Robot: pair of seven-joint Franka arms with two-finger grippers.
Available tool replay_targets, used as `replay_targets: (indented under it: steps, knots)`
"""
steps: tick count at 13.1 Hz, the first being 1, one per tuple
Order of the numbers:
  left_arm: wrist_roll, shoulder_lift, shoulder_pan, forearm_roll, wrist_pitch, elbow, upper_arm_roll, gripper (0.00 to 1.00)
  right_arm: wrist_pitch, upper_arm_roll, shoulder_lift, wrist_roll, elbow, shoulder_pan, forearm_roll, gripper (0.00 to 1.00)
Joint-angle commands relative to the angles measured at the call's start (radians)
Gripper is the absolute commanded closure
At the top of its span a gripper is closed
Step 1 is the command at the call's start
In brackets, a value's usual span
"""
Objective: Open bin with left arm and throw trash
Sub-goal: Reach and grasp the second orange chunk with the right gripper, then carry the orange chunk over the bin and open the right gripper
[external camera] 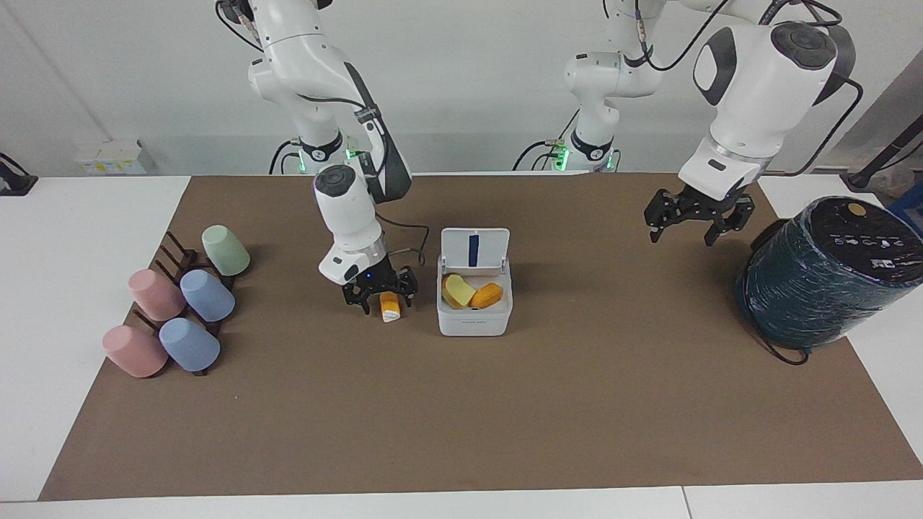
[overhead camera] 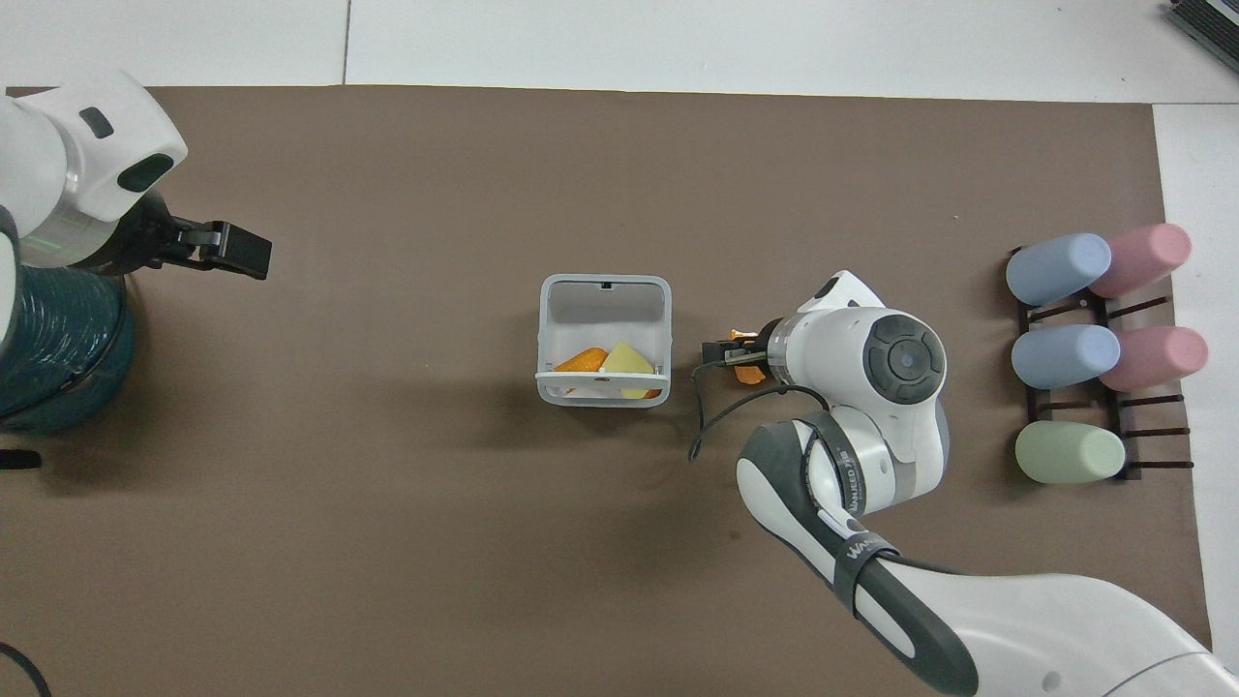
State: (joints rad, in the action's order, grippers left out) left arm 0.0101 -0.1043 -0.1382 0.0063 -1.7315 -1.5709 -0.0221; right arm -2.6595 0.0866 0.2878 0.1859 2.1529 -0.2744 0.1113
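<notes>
The white bin (external camera: 472, 324) stands mid-mat with its lid (external camera: 474, 249) up. A pale yellow block (external camera: 457, 290) and an orange wedge (external camera: 488, 294) lie inside. The bin also shows in the overhead view (overhead camera: 605, 283). A second orange wedge (external camera: 391, 310) lies on the mat beside the bin, toward the right arm's end. My right gripper (external camera: 382, 297) is low over it, fingers open on either side of its top. In the overhead view the right gripper (overhead camera: 728, 350) hides most of this wedge (overhead camera: 746, 376). My left gripper (external camera: 681, 232) hangs open and empty in the air beside the teal cylinder.
A big dark teal wrapped cylinder (external camera: 822, 274) lies at the left arm's end of the mat. A dark rack with several pastel cups (external camera: 173, 310) sits at the right arm's end. A black cable (overhead camera: 711, 426) loops from the right wrist beside the bin.
</notes>
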Motion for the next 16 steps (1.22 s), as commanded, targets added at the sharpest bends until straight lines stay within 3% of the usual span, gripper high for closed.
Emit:
replay_targets:
  steps: [1,2,3,8,11,16]
  knots:
    - [-0.006,0.018,0.002,0.014,-0.011,-0.017,0.001,0.0,-0.028,0.007,-0.002,-0.04,0.028,0.004,0.007,0.69]
    - [-0.004,0.02,0.002,0.014,-0.011,-0.018,0.001,0.0,-0.022,0.007,-0.007,-0.042,0.03,0.003,0.007,0.96]
    - [-0.004,0.021,0.0,0.014,-0.013,-0.024,0.001,0.0,-0.014,0.007,-0.012,-0.033,0.031,0.009,0.007,1.0]
    - [-0.007,0.026,0.0,0.014,-0.008,-0.038,0.001,0.0,0.108,0.01,-0.133,-0.026,0.009,0.031,0.016,1.0]
    - [-0.007,0.032,0.002,0.014,-0.005,-0.04,0.002,0.0,0.205,0.012,-0.176,0.081,-0.068,0.011,0.022,1.0]
    - [-0.007,0.032,0.0,0.014,-0.003,-0.04,0.002,0.0,0.187,0.013,-0.161,0.197,-0.183,-0.022,0.025,1.0]
